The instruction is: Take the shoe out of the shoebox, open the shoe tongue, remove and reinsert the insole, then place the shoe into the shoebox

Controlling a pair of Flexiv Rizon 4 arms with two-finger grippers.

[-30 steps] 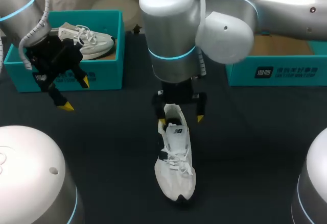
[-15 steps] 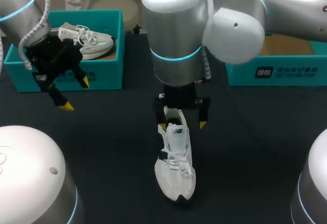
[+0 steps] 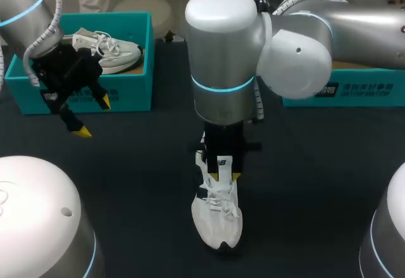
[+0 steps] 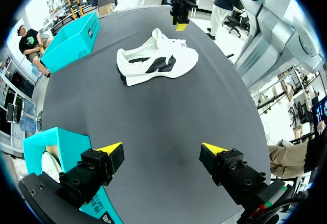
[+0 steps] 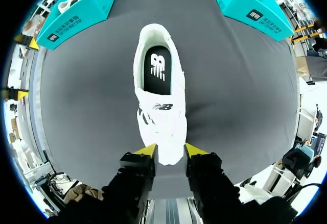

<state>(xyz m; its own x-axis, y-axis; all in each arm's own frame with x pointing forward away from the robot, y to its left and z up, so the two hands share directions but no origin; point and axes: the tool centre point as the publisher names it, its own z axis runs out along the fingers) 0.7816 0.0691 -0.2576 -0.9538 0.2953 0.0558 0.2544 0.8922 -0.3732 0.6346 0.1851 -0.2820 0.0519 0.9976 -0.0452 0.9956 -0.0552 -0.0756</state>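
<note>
Dark worktop (image 3: 126,183). Right arm (image 3: 221,56) comes in over middle. Teal shoebox (image 3: 133,69) far left, second shoe (image 3: 114,53) inside. Another teal box (image 3: 361,94) far right. White shoe (image 3: 218,221) flat on worktop in middle, outside both boxes, toe toward near edge. Right hand (image 3: 225,176) right over shoe; cannot tell if gripping. Left hand (image 3: 93,118) wide open, holding nothing, just beside shoebox.

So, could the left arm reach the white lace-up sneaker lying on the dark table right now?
Probably yes: only bare dark table lies between the open left gripper and the white lace-up sneaker. But the right gripper hangs directly over it, so the two might collide there.
</note>
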